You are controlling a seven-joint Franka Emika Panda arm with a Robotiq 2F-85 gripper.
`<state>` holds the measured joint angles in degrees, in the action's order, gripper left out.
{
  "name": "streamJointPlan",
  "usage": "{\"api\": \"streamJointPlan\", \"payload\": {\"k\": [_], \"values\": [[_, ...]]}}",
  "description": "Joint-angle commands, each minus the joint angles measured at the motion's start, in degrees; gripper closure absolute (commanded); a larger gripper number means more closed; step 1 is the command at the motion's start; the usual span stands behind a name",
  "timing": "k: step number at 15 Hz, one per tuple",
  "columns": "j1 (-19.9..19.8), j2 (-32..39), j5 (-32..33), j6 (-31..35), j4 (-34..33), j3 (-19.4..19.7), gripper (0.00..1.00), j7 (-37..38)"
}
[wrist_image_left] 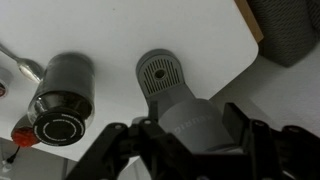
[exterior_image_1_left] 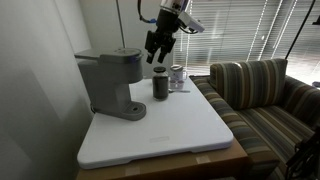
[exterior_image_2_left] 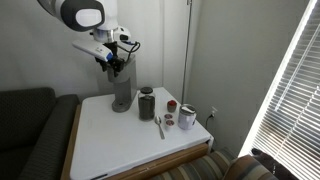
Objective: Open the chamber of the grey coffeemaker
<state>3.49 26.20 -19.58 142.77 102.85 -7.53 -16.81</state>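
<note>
The grey coffeemaker (exterior_image_1_left: 110,85) stands at the back of the white table (exterior_image_1_left: 170,135), and also shows in an exterior view (exterior_image_2_left: 122,92). Its chamber is the rounded grey top of the overhanging head (exterior_image_1_left: 112,57). In the wrist view I look down on the head (wrist_image_left: 195,112), with the round drip base (wrist_image_left: 160,75) below it. My gripper (wrist_image_left: 190,138) is open, with both fingers clear of the head. It hovers just to the right of the head in the first exterior view (exterior_image_1_left: 158,48) (exterior_image_2_left: 113,62). It does not touch the head.
A dark cylindrical canister (exterior_image_1_left: 160,85) (wrist_image_left: 62,100) stands beside the coffeemaker. A small jar (exterior_image_1_left: 177,77) and a white cup (exterior_image_2_left: 187,117) stand further along, with a spoon (exterior_image_2_left: 160,126) lying near them. A striped sofa (exterior_image_1_left: 265,100) borders the table. A wall is close behind the coffeemaker.
</note>
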Motion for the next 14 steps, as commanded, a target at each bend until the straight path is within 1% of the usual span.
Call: {"api": "streamJointPlan", "payload": {"k": [1, 6, 8, 14], "values": [[-2.1, 0.0, 2.4, 0.6, -0.3, -0.9, 0.62, -0.9], [-2.0, 1.6, 3.4, 4.7, -1.7, -1.3, 0.98, -1.3], [-1.8, 2.3, 4.5, 5.6, -2.4, -1.5, 1.0, -1.1], [-1.8, 4.9, 7.0, 6.4, -4.8, -2.5, 1.0, -1.2]]}}
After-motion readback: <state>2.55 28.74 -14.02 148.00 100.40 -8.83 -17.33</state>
